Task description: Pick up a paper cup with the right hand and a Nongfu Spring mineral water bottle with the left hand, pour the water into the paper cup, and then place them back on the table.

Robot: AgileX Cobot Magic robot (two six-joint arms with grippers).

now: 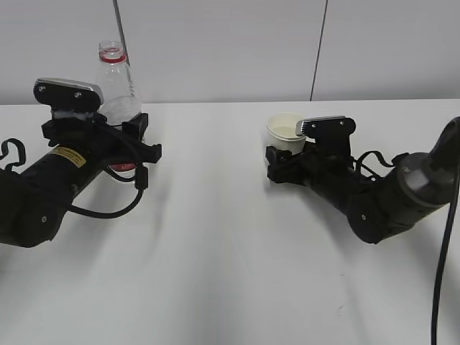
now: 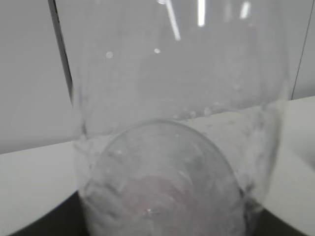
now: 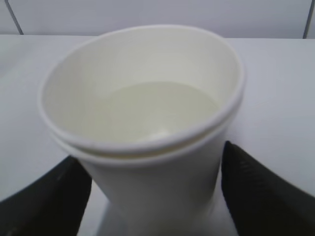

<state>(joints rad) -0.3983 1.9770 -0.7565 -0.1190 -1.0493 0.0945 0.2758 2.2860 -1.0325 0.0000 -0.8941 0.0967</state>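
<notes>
While the paper cup is standing upright on the white table holding clear water, the right gripper is flanking it, fingers at either side; contact cannot be confirmed. Left gripper is bracketing the upright, capless Nongfu Spring bottle, closed on it.

Exterior: front, slanting down on table — wrist views close-up, facing wall.

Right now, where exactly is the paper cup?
In the exterior view the paper cup stands on the table, right of centre, between the fingers of the right hand, far from the bottle at left.
</notes>
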